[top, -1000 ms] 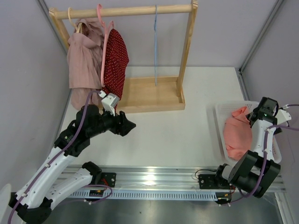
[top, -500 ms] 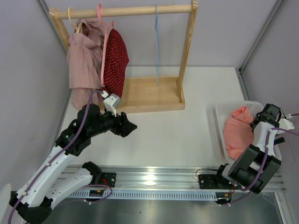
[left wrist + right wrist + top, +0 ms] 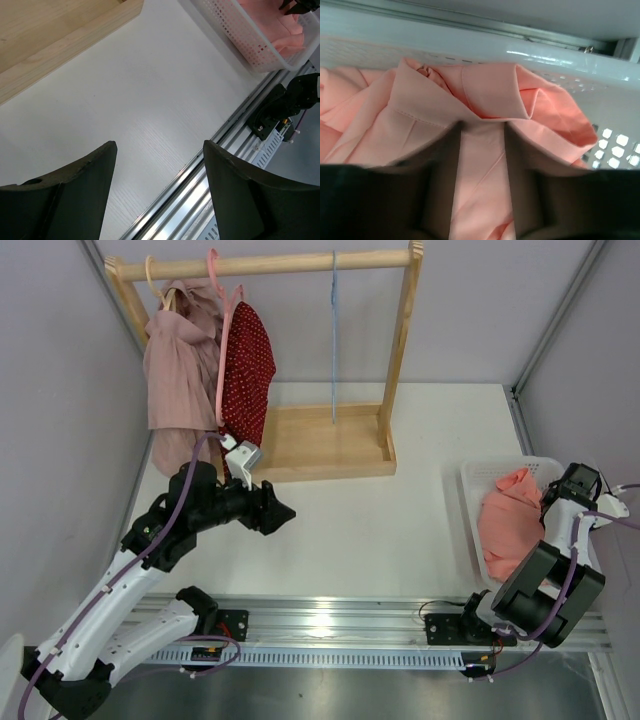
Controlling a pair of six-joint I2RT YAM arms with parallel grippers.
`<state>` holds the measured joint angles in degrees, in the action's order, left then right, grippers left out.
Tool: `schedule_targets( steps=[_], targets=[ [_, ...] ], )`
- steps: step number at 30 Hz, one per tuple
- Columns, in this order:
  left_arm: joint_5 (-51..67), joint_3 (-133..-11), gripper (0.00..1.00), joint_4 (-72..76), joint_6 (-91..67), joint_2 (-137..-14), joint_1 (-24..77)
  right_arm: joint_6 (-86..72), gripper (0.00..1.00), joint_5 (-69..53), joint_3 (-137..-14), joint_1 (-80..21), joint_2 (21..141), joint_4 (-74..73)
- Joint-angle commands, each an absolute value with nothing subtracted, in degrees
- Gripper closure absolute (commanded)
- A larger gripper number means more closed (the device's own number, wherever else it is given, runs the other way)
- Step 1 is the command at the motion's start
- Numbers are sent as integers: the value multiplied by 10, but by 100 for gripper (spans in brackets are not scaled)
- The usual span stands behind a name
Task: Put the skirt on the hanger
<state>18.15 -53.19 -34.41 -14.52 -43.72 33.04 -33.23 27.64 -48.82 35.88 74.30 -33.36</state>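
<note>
Currently right gripper (image 3: 482,128) sits in the basket (image 3: 600,80), jaws parted astride a fold of the skirt (image 3: 420,115), nothing clamped. Go deeper, pinch the thick folded edge, lift straight up. Left gripper (image 3: 158,148) spread wide, empty; hanger (image 3: 333,340) hangs on the rail (image 3: 270,264).

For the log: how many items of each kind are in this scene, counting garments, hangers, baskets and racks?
Garments: 3 (salmon-pink skirt, dark red dotted garment, mauve-pink garment)
Hangers: 3 (light-blue hanger, pink hanger, cream hanger)
Baskets: 1 (white basket)
Racks: 1 (wooden rack)
Total: 8
</note>
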Motion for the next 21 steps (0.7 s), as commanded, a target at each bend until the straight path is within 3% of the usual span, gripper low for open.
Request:
schedule_targets(
  steps=[1,4,8,9,10,11,12,15,21],
  targets=[
    [192,-536,25,-328,-138,-432,333,-329,86,278,-487,361,728,-309],
    [191,-537,25,-329,-138,-432,333,-325,100,276,-488,361,719,-308],
    [190,-539,25,-330,-137,-432,332,-323,100,271,-493,359,715,-314],
    [191,-538,25,-330,-137,-431,332,-323,96,275,-497,359,715,-326],
    [192,-539,25,-331,-137,-431,333,-324,75,298,-504,357,713,-334],
    [193,-538,25,-331,-137,-431,333,-333,65,312,-504,358,710,-343],
    [193,-539,25,-331,-137,-430,332,-337,39,322,-504,359,701,-351],
    [197,-537,25,-331,-138,-432,333,-343,5,318,-492,374,700,-350],
    [199,-538,25,-335,-138,-427,333,-346,1,294,-487,390,744,-329]
  ],
)
